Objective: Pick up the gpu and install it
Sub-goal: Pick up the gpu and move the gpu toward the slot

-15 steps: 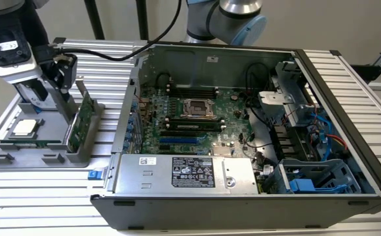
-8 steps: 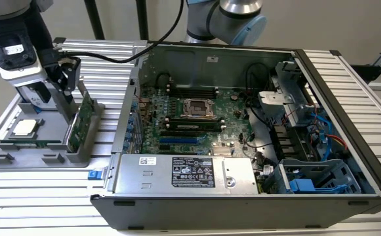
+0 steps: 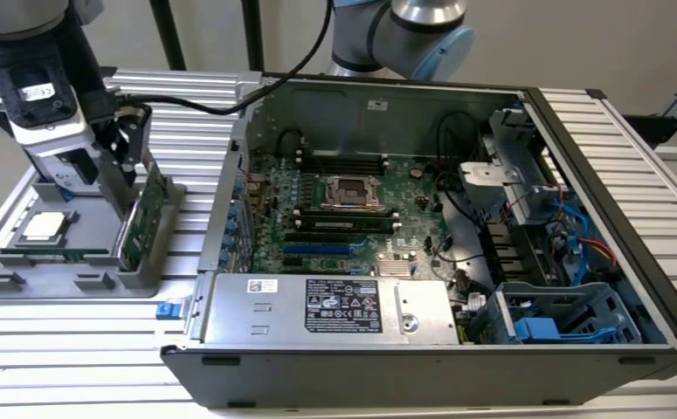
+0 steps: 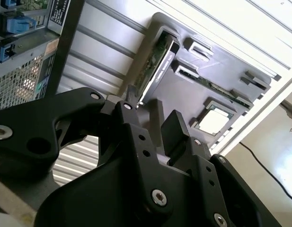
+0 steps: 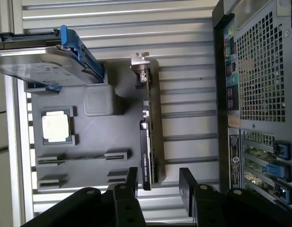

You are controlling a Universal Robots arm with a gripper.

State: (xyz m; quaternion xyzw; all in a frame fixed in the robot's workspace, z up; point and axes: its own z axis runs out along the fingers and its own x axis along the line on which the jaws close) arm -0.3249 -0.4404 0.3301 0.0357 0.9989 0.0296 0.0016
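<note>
ribbed aluminium table (image 3: 70, 349) carries a grey plastic parts tray (image 5: 103, 137) and an open black computer case (image 3: 431, 371). black two-finger gripper (image 5: 159, 172) hangs over the tray, jaws apart, nothing clamped. the gpu (image 5: 146, 142), a thin green card with black cooler and silver end bracket, stands on edge in a tray slot. its near end sits between the jaws, closer to one; contact unclear. square silver cpu chip (image 5: 56, 126) and grey hard drive with blue rails (image 5: 41, 61) are off to one side of the jaws, the case to the other.

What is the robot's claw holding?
Nothing. The gripper is open at one end of the gpu, which stands on edge in the grey tray.
</note>
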